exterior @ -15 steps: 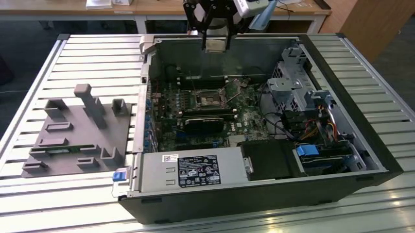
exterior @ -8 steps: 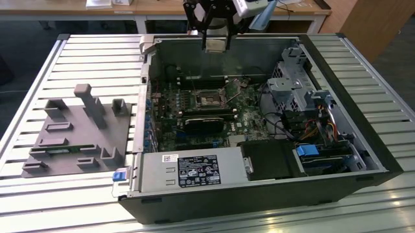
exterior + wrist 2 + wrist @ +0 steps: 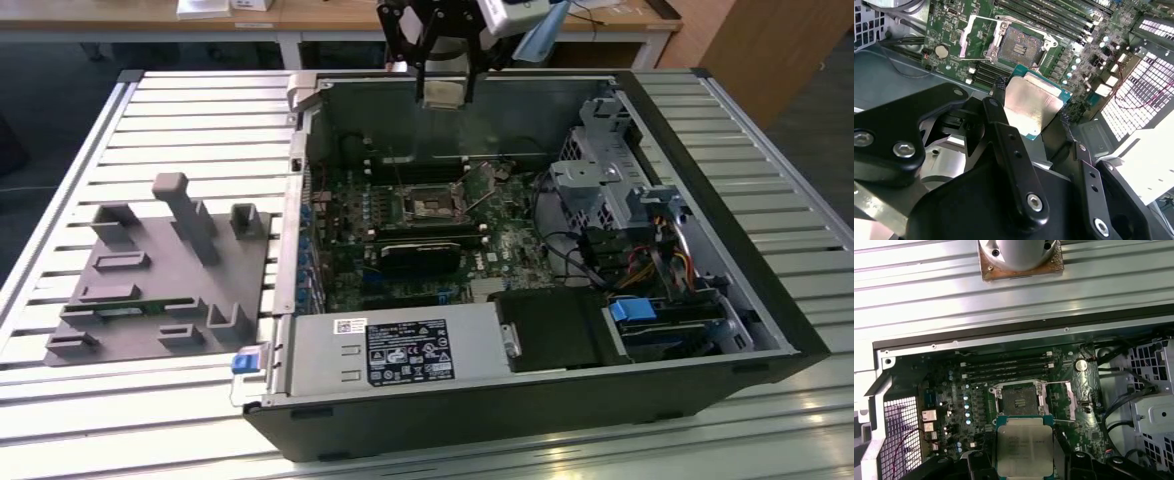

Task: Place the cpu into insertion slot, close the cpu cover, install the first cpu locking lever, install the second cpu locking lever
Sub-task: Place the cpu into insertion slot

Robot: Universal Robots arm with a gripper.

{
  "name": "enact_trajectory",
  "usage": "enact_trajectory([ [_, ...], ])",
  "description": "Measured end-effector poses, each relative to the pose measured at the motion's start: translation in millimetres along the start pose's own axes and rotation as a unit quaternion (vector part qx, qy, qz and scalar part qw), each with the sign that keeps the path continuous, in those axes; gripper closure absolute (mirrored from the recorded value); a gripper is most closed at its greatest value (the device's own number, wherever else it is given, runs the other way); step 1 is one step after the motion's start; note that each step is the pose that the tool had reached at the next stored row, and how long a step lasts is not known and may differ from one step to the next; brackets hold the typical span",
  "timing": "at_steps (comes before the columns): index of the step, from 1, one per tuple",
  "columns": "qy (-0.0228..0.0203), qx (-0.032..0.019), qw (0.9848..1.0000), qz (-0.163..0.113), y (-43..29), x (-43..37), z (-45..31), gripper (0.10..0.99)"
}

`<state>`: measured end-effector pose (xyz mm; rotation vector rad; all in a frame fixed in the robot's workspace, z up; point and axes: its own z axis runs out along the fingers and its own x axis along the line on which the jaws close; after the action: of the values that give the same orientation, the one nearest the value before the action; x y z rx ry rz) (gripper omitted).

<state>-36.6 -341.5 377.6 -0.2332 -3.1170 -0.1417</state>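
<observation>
My gripper [image 3: 445,72] hangs over the board inside the open computer case, shut on the cpu [image 3: 445,94]. In both wrist views the silvery square cpu [image 3: 1034,105] [image 3: 1024,445] sits face-on between the two black fingers [image 3: 1004,130]. The insertion slot [image 3: 430,208] [image 3: 1021,47] [image 3: 1018,400] lies bare on the green board below and ahead of the chip, well apart from it. The cpu cover [image 3: 966,37] [image 3: 1060,400] is swung open beside the slot.
The case walls [image 3: 307,130] ring the board. A drive cage with cables [image 3: 614,190] fills the exterior view's right, and a power supply [image 3: 400,350] the near side. Memory slots [image 3: 1004,365] run beside the slot. A grey fixture block [image 3: 160,280] lies on the slatted table.
</observation>
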Motion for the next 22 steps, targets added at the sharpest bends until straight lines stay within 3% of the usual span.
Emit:
enact_trajectory([
  [22, -0.0027, -0.0005, 0.9995, 0.03, 0.0, 0.0, 0.2, 0.545],
])
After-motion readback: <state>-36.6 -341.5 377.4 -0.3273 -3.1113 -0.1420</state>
